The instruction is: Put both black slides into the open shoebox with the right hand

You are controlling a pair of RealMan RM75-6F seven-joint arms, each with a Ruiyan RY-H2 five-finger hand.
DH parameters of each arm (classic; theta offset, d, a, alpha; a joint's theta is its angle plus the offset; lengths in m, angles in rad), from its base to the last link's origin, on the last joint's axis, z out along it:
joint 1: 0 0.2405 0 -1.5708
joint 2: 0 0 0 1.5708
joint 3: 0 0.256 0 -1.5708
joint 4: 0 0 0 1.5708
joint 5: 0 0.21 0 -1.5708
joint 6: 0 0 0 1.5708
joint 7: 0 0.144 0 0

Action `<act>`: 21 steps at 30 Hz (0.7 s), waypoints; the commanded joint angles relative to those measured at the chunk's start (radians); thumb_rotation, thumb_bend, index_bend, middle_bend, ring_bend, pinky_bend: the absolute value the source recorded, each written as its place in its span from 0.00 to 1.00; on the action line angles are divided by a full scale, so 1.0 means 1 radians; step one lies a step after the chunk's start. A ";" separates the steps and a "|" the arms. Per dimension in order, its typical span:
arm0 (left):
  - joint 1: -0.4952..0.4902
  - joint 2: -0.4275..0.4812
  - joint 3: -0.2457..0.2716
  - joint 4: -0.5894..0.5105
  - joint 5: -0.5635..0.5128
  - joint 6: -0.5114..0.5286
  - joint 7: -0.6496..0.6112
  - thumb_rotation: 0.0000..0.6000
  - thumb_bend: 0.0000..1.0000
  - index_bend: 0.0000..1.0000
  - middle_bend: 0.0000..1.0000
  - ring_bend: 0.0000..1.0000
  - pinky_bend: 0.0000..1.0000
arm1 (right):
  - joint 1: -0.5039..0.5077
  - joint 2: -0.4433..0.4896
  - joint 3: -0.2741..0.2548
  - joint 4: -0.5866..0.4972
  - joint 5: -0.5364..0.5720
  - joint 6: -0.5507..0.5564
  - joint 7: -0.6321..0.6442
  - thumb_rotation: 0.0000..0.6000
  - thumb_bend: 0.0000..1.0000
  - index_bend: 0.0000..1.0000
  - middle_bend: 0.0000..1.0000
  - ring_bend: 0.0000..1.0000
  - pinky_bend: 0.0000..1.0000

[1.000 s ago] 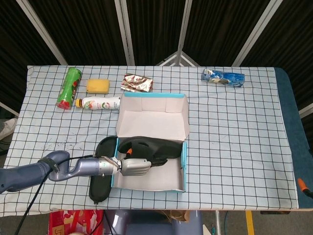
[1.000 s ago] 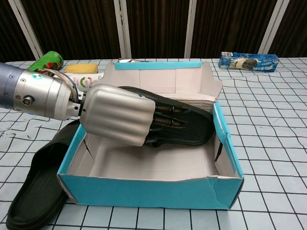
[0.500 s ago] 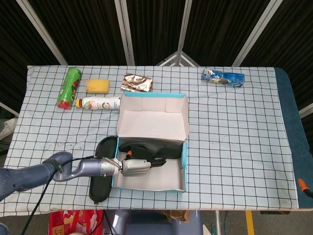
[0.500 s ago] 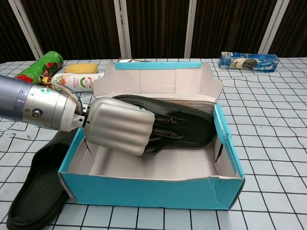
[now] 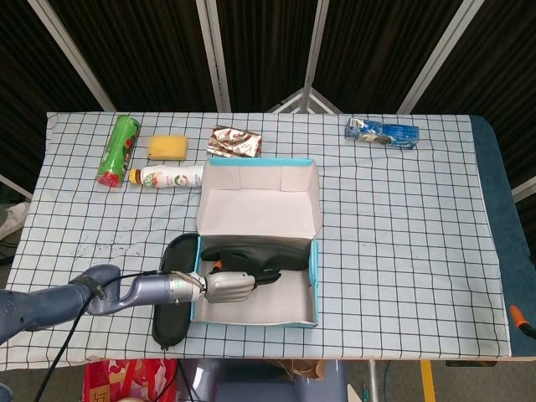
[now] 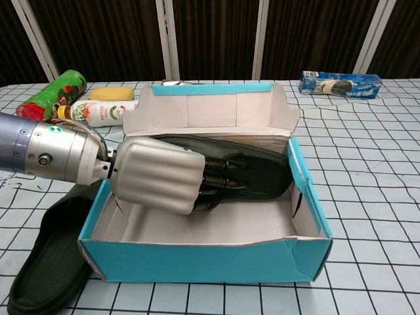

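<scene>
The left robot hand point(image 6: 157, 174) reaches over the shoebox's point(image 6: 210, 262) left wall from outside. Its fingers point(image 6: 220, 178) are wrapped onto the first black slide point(image 6: 259, 172), so it is grasping that slide. The thumb's orange tip shows beside the hand.

This slide is already inside the shoebox, running lengthwise along the back wall under the raised lid. That placement probably leaves the front half of the box floor free for its partner.

The second black slide point(image 6: 42, 279) lies flat on the surface point(image 5: 402, 234), just outside the shoebox's left wall and under the forearm. It is close enough for a short lift over the rim.

The task names the right hand, but only part of it shows, at the head view's right edge.
</scene>
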 commanded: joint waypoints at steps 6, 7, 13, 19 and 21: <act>0.017 0.013 -0.029 -0.035 -0.042 0.007 0.027 1.00 0.33 0.20 0.16 0.00 0.02 | -0.001 0.000 0.000 -0.002 0.001 -0.001 -0.001 1.00 0.35 0.10 0.07 0.05 0.00; 0.021 0.017 -0.041 -0.040 -0.053 0.010 0.036 1.00 0.33 0.18 0.13 0.00 0.02 | 0.000 0.001 0.000 -0.002 0.002 -0.002 0.000 1.00 0.35 0.10 0.07 0.05 0.00; 0.024 0.025 -0.052 -0.056 -0.069 -0.010 0.074 1.00 0.31 0.11 0.03 0.00 0.02 | 0.000 0.002 -0.001 -0.003 0.002 -0.003 0.003 1.00 0.35 0.10 0.07 0.05 0.00; 0.031 0.034 -0.059 -0.079 -0.089 -0.026 0.099 1.00 0.31 0.08 0.00 0.00 0.01 | 0.000 0.004 -0.001 -0.003 0.003 -0.006 0.009 1.00 0.35 0.10 0.07 0.05 0.00; 0.033 0.041 -0.061 -0.096 -0.095 -0.029 0.107 1.00 0.31 0.08 0.00 0.00 0.01 | 0.001 0.004 0.000 -0.002 0.004 -0.007 0.010 1.00 0.35 0.11 0.07 0.05 0.00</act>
